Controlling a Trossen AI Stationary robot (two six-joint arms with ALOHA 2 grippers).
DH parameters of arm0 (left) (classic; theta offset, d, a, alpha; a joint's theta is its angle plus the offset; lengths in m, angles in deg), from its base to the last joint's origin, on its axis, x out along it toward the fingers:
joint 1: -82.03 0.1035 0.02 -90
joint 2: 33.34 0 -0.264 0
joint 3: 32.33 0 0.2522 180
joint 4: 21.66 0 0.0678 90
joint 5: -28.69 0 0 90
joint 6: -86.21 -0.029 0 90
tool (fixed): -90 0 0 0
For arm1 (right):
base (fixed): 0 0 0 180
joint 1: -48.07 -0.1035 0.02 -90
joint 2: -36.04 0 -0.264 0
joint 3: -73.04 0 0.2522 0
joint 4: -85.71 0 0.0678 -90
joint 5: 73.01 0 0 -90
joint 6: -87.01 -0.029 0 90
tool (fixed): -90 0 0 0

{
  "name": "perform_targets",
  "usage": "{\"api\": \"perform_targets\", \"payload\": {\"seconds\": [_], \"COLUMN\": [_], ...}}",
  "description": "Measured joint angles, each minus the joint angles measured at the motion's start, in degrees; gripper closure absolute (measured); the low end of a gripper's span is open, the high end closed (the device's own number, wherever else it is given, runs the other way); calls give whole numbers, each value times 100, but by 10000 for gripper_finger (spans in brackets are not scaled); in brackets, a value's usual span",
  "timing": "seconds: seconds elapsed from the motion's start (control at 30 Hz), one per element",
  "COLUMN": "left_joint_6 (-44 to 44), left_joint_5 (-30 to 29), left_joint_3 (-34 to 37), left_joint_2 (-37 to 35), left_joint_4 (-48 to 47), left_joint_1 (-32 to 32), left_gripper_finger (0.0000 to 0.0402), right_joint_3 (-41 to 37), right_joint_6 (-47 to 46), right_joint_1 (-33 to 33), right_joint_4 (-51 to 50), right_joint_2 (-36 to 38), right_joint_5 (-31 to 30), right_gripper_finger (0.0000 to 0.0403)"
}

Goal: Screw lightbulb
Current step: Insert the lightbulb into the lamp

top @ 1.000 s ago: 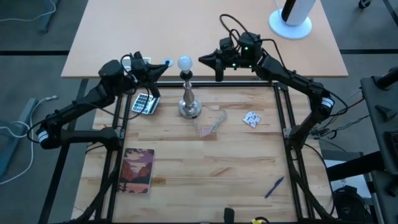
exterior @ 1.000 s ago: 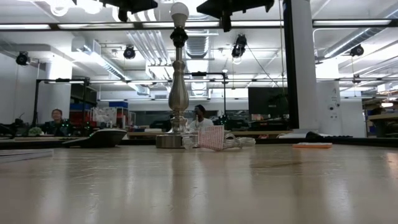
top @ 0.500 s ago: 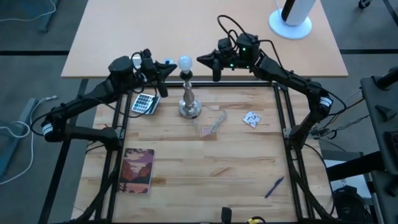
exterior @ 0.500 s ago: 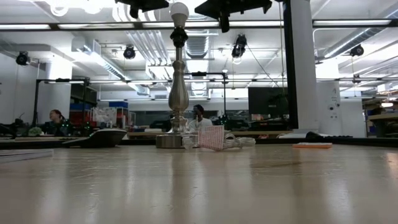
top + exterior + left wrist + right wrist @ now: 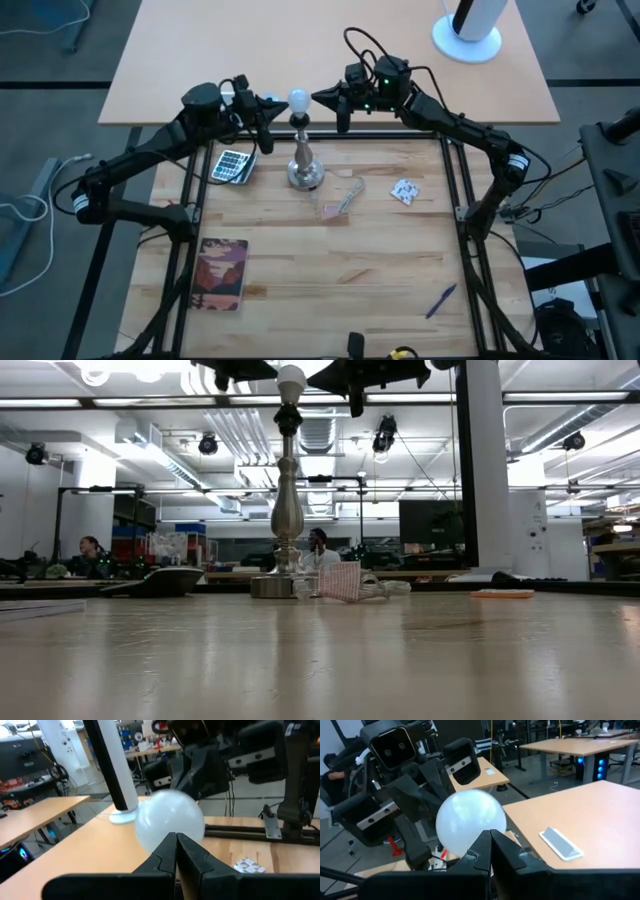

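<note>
Both arms have edged inward over the last second, and your lightbulb (image 5: 297, 99) now sits atop the silver lamp stand (image 5: 304, 160) at the far side of the bench (image 5: 340, 280), flanked closely on either side. Left gripper (image 5: 264, 107) and right gripper (image 5: 330, 100) each press against the side of the globe, jaws pressed together. That pincer placement looks like a line-up for turning the bulb home.

A frosted, matt white lightbulb (image 5: 297, 99) sits on a lamp stand (image 5: 304, 165) of brushed silver metal with a soft sheen. The counter (image 5: 350, 270) is pale, smooth planked wood. Both hands' fingers (image 5: 170, 852) look like matt black plastic.
</note>
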Motion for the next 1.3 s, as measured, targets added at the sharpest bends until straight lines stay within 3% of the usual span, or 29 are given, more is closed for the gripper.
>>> {"api": "perform_targets", "payload": {"seconds": [0.37,1.03,1.17,1.3], "left_joint_6": [70,153,159,328], "left_joint_5": [-18,-660,-632,-108], "left_joint_3": [23,38,-22,27], "left_joint_2": [31,-93,-353,-471], "left_joint_4": [12,-108,-228,-240], "left_joint_1": [3,7,2,-29], "left_gripper_finger": [401,401,401,401], "right_joint_3": [0,0,0,0], "right_joint_6": [49,89,148,315], "right_joint_1": [-86,-164,-153,-151], "right_joint_4": [8,-81,-217,-280], "right_joint_2": [-7,59,183,200], "right_joint_5": [-11,28,-225,-461], "right_gripper_finger": [403,403,403,403]}}
